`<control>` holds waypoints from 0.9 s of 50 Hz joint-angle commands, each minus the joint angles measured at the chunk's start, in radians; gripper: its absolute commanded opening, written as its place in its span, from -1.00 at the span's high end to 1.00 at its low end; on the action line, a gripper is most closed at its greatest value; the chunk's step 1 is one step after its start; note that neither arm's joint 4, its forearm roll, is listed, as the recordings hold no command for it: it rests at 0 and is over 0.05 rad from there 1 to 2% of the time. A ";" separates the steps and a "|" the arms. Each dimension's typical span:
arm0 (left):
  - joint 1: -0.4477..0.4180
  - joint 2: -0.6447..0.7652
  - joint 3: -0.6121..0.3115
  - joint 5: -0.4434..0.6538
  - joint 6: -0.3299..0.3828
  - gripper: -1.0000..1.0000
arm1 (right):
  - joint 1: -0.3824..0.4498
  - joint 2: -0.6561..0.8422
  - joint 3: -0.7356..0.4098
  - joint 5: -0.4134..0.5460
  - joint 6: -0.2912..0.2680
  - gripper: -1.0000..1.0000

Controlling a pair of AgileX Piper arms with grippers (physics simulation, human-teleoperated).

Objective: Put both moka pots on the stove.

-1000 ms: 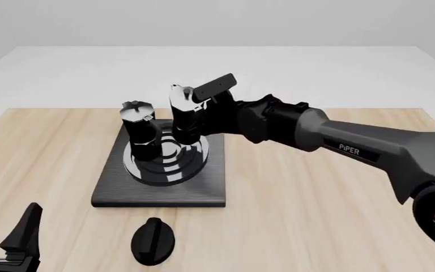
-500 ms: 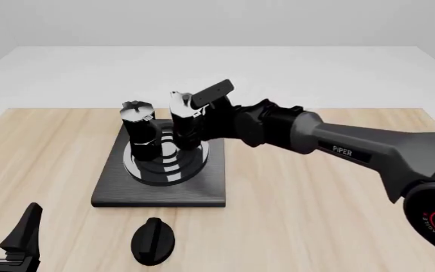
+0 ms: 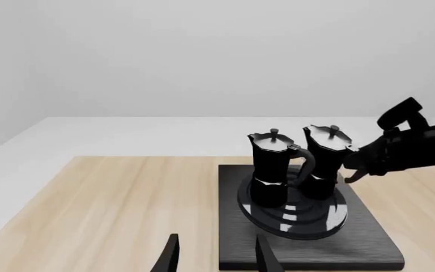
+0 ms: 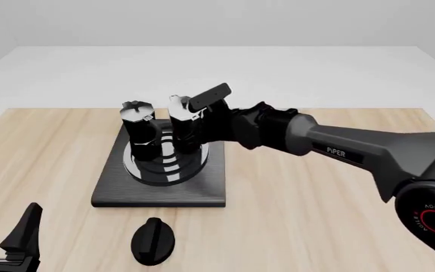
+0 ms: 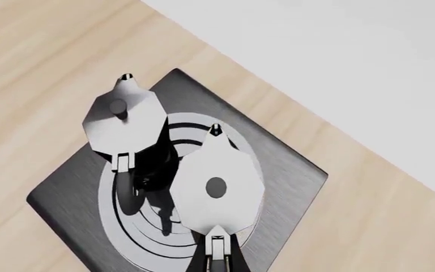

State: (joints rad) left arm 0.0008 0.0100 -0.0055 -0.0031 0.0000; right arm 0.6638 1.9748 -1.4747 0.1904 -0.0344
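We take the flat black rectangular stove slab with silver-grey concentric rings point(image 4: 161, 170) as our landmark. 2 glossy black faceted moka pots with silver-grey lids are over its rings: the left-hand pot point(image 4: 137, 131) stands upright on the rings, and the right-hand pot point(image 4: 183, 127) sits just beside it, apparently on the rings too, though we cannot tell whether its base is fully down.

The right gripper point(image 4: 206, 122) reaches in from the stove's right side, its fingers pinched on the right-hand pot's black side handle point(image 5: 216, 258), as the right wrist view shows.

We judge the step in hand to be setting down and letting go. To do it well we should keep the pot level, make sure the base rests flat, part the fingers gently, and draw back away from the stove along the handle's line. The neighbouring pot is close, so any sideways swing could knock it.

The left gripper point(image 4: 6, 238) waits well to the near left of the stove, fingers spread and empty. A round black knob point(image 4: 153, 241) lies just nearer than the stove's front edge, out of our path.
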 commanded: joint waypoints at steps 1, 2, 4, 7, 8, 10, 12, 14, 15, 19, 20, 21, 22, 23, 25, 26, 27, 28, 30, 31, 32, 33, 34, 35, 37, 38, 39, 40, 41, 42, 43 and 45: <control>0.000 0.000 0.000 0.000 0.000 -1.00 | 0.002 0.017 -0.021 0.003 0.004 1.00; 0.000 0.000 0.000 0.000 0.000 -1.00 | 0.002 0.019 -0.022 0.004 0.004 1.00; 0.000 0.000 0.000 0.000 0.000 -1.00 | 0.003 0.020 -0.023 0.005 0.005 1.00; 0.000 0.000 0.000 0.000 0.000 -1.00 | 0.008 0.022 -0.023 0.007 0.007 1.00; 0.000 0.000 0.000 0.000 0.000 -1.00 | 0.008 0.022 -0.023 0.007 0.007 1.00; 0.000 0.000 0.000 0.000 0.000 -1.00 | 0.009 0.021 -0.022 0.008 0.009 1.00; 0.000 0.000 0.000 0.000 0.000 -1.00 | 0.009 0.021 -0.022 0.007 0.004 1.00; 0.000 0.000 0.000 0.000 0.000 -1.00 | 0.009 0.021 -0.024 0.009 0.009 1.00; 0.000 0.000 0.000 0.000 0.000 -1.00 | 0.011 0.018 -0.021 0.008 0.009 1.00; 0.000 0.000 0.000 0.000 0.000 -1.00 | 0.008 0.013 -0.016 0.002 -0.002 -1.00; 0.000 0.000 0.000 0.000 0.000 -1.00 | 0.008 0.013 -0.015 0.002 -0.002 -1.00; 0.000 0.000 0.000 0.000 0.000 -1.00 | 0.018 0.012 -0.013 0.001 0.001 -1.00; 0.000 0.000 0.000 0.000 0.000 -1.00 | 0.015 0.012 -0.012 0.002 0.003 -1.00; 0.000 0.000 0.000 0.000 0.000 -1.00 | 0.017 0.012 -0.013 0.005 0.006 -1.00; 0.000 0.000 0.000 0.000 0.000 -1.00 | 0.019 0.009 -0.010 0.005 0.005 -1.00; 0.000 0.000 0.000 0.000 0.000 -1.00 | 0.019 0.008 -0.010 0.006 0.005 -1.00; 0.000 0.000 0.000 0.000 0.000 -1.00 | 0.018 0.008 -0.009 0.005 0.003 -1.00; 0.000 0.000 0.000 0.000 0.000 -1.00 | 0.018 0.008 -0.009 0.005 0.005 -1.00; 0.000 0.000 0.000 0.000 0.000 -1.00 | 0.020 0.005 -0.006 0.006 0.005 -1.00; 0.000 0.000 0.000 0.000 0.000 -1.00 | 0.021 0.000 -0.001 0.004 0.003 -1.00; 0.000 0.000 0.000 0.000 0.000 -1.00 | 0.025 -0.003 0.003 0.004 0.005 -1.00; 0.000 0.000 0.000 0.000 0.000 -1.00 | 0.025 -0.003 0.003 0.004 0.005 -1.00; 0.000 0.000 0.000 0.000 0.000 -1.00 | 0.028 -0.007 0.007 0.003 0.006 -1.00; 0.000 0.000 0.000 0.000 0.000 -1.00 | 0.031 -0.010 0.011 0.002 0.007 -1.00; 0.000 0.000 0.000 0.000 0.000 -1.00 | 0.030 -0.013 0.013 0.002 0.007 -1.00; 0.000 0.000 0.000 0.000 0.000 -1.00 | 0.030 -0.014 0.015 0.002 0.005 -1.00; 0.000 0.000 0.000 0.000 0.000 -1.00 | 0.029 -0.016 0.016 0.003 0.003 -1.00; 0.000 0.000 0.000 0.000 0.000 -1.00 | 0.030 -0.019 0.017 0.006 0.006 -1.00; 0.000 0.000 0.000 0.000 0.000 -1.00 | 0.029 -0.022 0.018 0.008 0.004 -1.00; 0.000 0.000 0.000 0.000 0.000 -1.00 | 0.027 -0.025 0.019 0.011 0.004 -1.00; 0.000 0.000 0.000 0.000 0.000 -1.00 | 0.029 -0.030 0.023 0.011 0.003 -1.00; 0.000 0.000 0.000 0.000 0.000 -1.00 | 0.030 -0.042 0.026 0.018 0.000 -1.00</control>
State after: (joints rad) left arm 0.0008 0.0100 -0.0055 -0.0031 0.0000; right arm 0.6892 1.9602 -1.4639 0.1980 -0.0303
